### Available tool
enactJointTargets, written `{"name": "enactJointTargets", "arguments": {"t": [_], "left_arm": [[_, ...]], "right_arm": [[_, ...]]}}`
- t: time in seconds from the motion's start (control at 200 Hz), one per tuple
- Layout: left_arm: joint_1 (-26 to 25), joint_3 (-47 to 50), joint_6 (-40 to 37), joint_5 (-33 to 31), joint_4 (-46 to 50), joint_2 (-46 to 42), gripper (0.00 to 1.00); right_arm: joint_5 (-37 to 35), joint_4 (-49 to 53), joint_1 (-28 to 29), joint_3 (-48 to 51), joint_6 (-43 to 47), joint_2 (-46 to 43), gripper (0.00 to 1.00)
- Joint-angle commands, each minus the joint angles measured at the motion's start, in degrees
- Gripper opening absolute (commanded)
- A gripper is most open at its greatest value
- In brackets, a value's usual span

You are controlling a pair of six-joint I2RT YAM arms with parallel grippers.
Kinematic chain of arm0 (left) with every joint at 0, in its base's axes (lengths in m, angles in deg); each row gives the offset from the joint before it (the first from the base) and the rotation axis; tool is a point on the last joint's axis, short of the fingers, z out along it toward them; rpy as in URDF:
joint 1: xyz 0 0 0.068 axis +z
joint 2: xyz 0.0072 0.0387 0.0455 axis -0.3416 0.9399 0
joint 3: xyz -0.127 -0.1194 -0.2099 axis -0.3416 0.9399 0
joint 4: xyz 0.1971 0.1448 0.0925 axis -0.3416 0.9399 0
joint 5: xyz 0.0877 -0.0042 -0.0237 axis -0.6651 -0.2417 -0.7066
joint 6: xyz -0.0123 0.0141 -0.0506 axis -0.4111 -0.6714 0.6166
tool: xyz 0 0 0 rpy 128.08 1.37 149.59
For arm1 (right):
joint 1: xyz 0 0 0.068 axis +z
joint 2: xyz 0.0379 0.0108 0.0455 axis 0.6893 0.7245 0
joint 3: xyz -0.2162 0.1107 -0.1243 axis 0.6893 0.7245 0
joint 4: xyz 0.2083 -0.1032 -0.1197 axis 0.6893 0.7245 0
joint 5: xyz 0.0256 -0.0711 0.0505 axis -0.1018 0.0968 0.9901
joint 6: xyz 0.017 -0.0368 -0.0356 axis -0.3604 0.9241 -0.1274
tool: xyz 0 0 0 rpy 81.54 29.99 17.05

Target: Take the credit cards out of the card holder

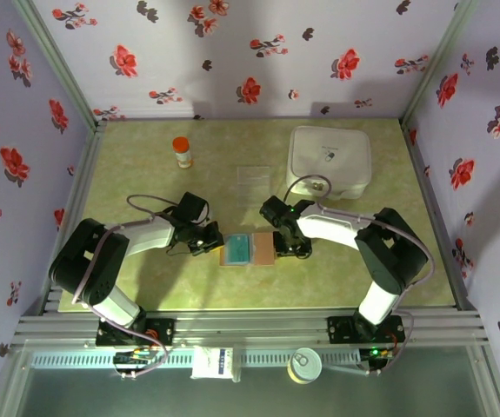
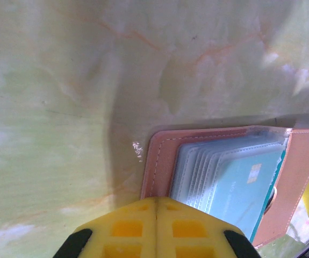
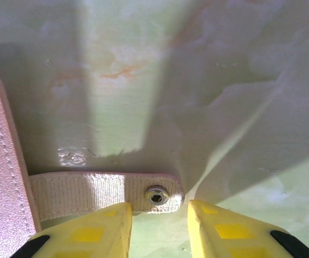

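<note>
Yellow fingers of your left gripper (image 2: pixel 155 207) press shut at the edge of the open card holder (image 2: pixel 162 156) on the table (image 2: pixel 63 80), your right gripper (image 3: pixel 159 209) hangs parted over its snap strap (image 3: pixel 84 191), and the credit cards (image 2: pixel 240 183) sit sleeved, none out yet.
</note>
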Motion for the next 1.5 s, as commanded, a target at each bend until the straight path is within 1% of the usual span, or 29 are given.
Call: {"name": "enactJointTargets", "arguments": {"t": [0.0,0.18,0.3,0.38,0.5,0.595,0.76,0.885,1.045,1.17,1.28,1.5], "left_arm": [[0.8,-0.6,-1.5,-1.6,3.9,0.4,0.00],[1.1,-4.6,-2.6,-1.1,7.1,-1.4,0.00],[1.4,-6.7,-3.4,0.0,9.3,-3.6,0.05],[1.5,-8.1,-4.0,0.2,11.5,-5.1,0.07],[1.4,-9.4,-4.0,0.1,13.2,-6.8,0.07],[0.7,-9.8,-3.6,0.1,13.2,-7.0,0.07],[-1.2,-9.8,-2.9,0.1,12.3,-5.1,0.06],[-2.9,-9.3,-2.0,0.1,10.5,-3.8,0.05],[-4.1,-8.8,-1.1,0.1,8.7,-2.2,0.05],[-5.5,-9.1,-0.6,0.1,7.5,-0.3,0.04],[-6.4,-9.4,-0.4,0.1,6.7,1.0,0.04],[-6.6,-8.9,-0.6,-0.2,6.3,2.1,0.03]], "right_arm": [[-1.1,1.9,-0.4,0.3,0.0,1.5,0.35],[-1.3,4.9,-0.4,-1.4,-0.1,-2.3,0.38],[-0.8,6.4,-0.3,-2.1,-0.6,-5.5,0.44],[-0.5,7.7,-0.3,-3.1,-1.0,-7.6,0.45],[-0.9,10.7,-0.2,-5.9,-0.9,-10.6,0.46],[0.4,10.6,-0.1,-8.1,-0.8,-12.1,0.45],[7.4,3.7,0.9,-9.4,-1.8,-12.2,0.45],[13.7,-3.2,2.5,-9.4,-3.0,-9.7,0.45],[18.4,-11.3,4.2,-9.0,-4.6,-5.9,0.44],[19.5,-15.3,4.2,-7.6,-5.6,-3.2,0.42],[20.0,-17.7,3.9,-6.1,-4.9,-1.7,0.43],[22.7,-24.0,2.3,-1.7,-5.7,-0.2,0.41]]}}
